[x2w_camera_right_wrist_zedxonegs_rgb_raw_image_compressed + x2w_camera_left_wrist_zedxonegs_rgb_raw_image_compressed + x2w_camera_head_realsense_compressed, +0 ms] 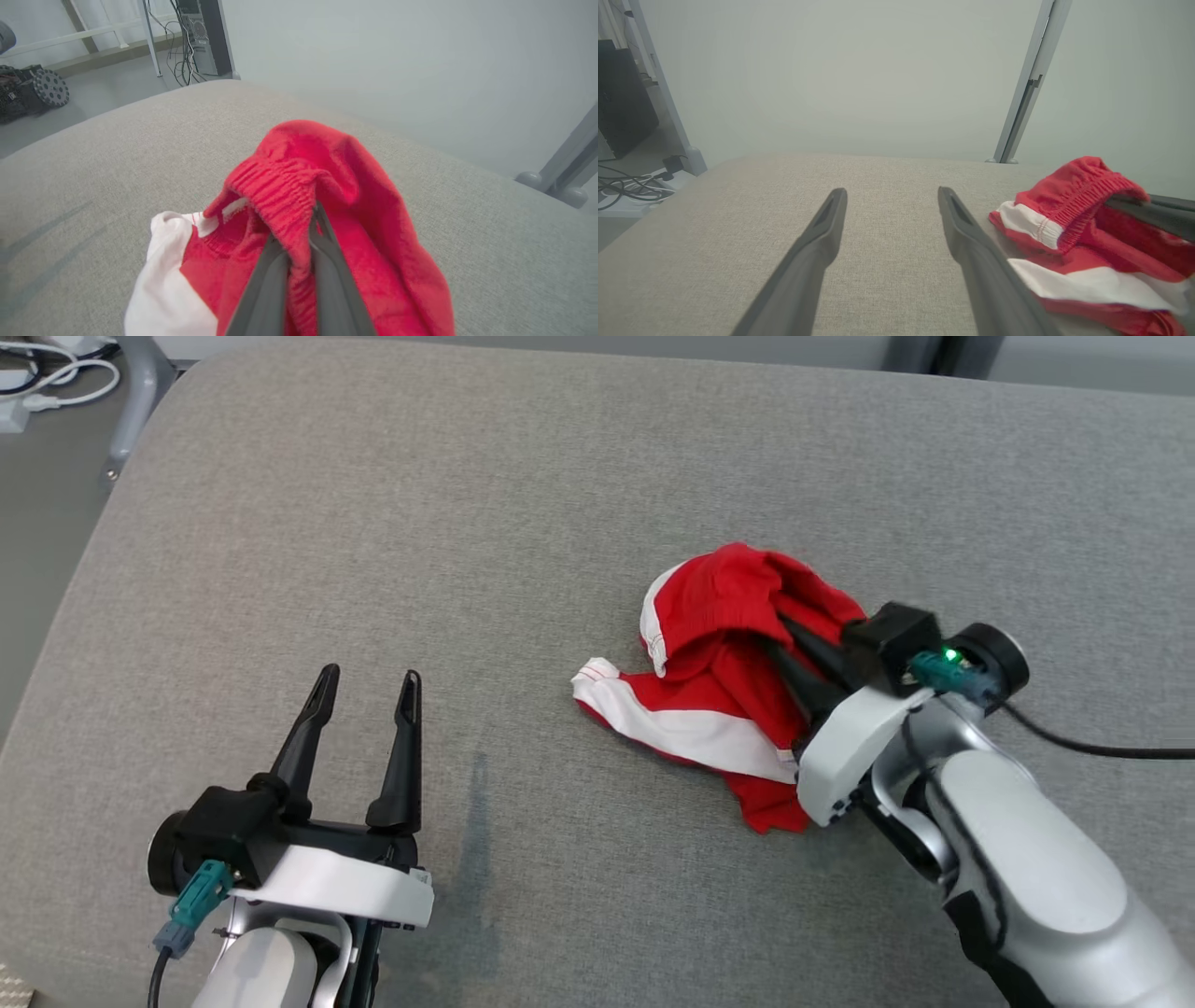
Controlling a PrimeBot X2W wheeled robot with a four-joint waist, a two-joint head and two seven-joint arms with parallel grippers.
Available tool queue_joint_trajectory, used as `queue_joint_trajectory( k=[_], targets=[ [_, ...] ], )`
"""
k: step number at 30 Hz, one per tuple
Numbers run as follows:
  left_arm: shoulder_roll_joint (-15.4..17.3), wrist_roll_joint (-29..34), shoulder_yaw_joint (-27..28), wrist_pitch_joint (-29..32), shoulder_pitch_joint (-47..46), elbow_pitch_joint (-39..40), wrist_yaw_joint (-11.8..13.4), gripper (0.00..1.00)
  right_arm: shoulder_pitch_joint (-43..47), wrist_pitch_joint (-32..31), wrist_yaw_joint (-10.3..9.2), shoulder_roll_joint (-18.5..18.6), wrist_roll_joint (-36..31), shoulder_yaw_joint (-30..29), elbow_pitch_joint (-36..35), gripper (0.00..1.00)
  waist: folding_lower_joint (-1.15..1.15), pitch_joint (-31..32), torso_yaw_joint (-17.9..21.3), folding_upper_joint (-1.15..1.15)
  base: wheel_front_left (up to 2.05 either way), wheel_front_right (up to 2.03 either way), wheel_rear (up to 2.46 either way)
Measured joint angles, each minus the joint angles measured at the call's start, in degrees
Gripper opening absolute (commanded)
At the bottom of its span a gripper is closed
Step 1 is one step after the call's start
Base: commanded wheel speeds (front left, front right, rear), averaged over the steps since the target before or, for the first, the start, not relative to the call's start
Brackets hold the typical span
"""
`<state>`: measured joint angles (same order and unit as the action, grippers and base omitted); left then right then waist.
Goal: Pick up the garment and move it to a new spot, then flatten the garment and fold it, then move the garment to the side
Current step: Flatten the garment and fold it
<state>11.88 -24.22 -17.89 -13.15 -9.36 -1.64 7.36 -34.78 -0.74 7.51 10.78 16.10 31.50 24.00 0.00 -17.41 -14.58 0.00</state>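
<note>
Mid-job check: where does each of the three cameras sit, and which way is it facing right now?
Head view: on the head, looking forward and down at the grey cushion; open left gripper lower left, right gripper in the garment.
Left wrist view: looks along its own spread fingers across the cushion towards a pale wall.
Right wrist view: looks along its own fingers, pinched on the garment's red waistband.
Shared: all three show the garment.

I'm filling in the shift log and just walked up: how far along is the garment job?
Done: nothing yet; the garment lies crumpled on the table. In hand: the first pickup, with the right gripper shut on the waistband, the cloth not yet lifted clear. The left gripper is open, apart from it. Left: carry it to a new spot, flatten, fold, move aside.
</note>
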Motion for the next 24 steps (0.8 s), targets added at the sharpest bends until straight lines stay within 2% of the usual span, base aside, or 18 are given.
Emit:
queue_joint_trajectory(
  k=[2, 5, 9, 13, 16, 18, 21, 24],
  targets=[
    [-0.01, -0.01, 0.07, -0.11, -0.24, -0.31, -0.11, 1.0, 0.21, 0.98, 0.0, -0.27, 2.91, -1.67, -2.49, 0.0, 0.0, 0.13, 0.7, 0.0, 0.0, 0.0, 0.0],
    [0.12, -0.01, 0.11, -0.48, -0.26, -0.62, -0.25, 1.0, 2.58, 1.1, -0.01, -1.09, 11.4, -6.13, -6.98, 0.0, 0.0, 0.39, 1.89, 0.0, 0.0, 0.0, 0.0],
    [0.41, 0.01, 0.1, -0.51, -0.54, -0.8, -0.33, 1.0, 7.71, -1.42, -0.01, 0.07, 21.25, -15.03, -11.66, 0.0, 0.0, 0.69, 3.39, 0.0, 0.0, 0.0, 0.0],
    [0.64, 0.01, 0.05, -0.55, -0.83, -0.9, -0.49, 1.0, 13.41, -3.58, -0.01, 0.68, 28.61, -24.92, -11.78, 0.0, 0.0, 0.77, 4.39, 0.0, 0.0, 0.0, 0.0],
    [0.85, 0.0, 0.0, -0.56, -1.11, -1.01, -0.6, 1.0, 14.77, -4.66, -0.02, 1.12, 31.09, -29.84, -8.82, 0.0, 0.0, 0.56, 5.01, 0.0, 0.0, 0.0, 0.0],
    [0.96, -0.01, -0.1, -0.55, -1.52, -1.11, -0.74, 1.0, 14.71, -5.59, -0.02, 0.68, 32.68, -31.1, -6.12, 0.23, 0.0, 0.39, 5.38, 0.0, 0.0, 0.0, 0.0],
    [1.22, -0.04, -0.12, -0.52, -1.66, -1.34, -0.74, 1.0, 13.27, -5.09, -0.02, -0.08, 34.41, -32.47, -2.13, 1.0, 0.0, 0.32, 5.82, 0.0, 0.0, 0.0, 0.0],
    [1.31, -0.07, -0.23, -0.51, -1.69, -1.44, -0.74, 1.0, 12.21, -3.08, -0.02, -0.46, 35.45, -33.27, 0.58, 1.0, 0.0, 0.57, 6.08, 0.0, 0.0, 0.0, 0.0]
  ],
)
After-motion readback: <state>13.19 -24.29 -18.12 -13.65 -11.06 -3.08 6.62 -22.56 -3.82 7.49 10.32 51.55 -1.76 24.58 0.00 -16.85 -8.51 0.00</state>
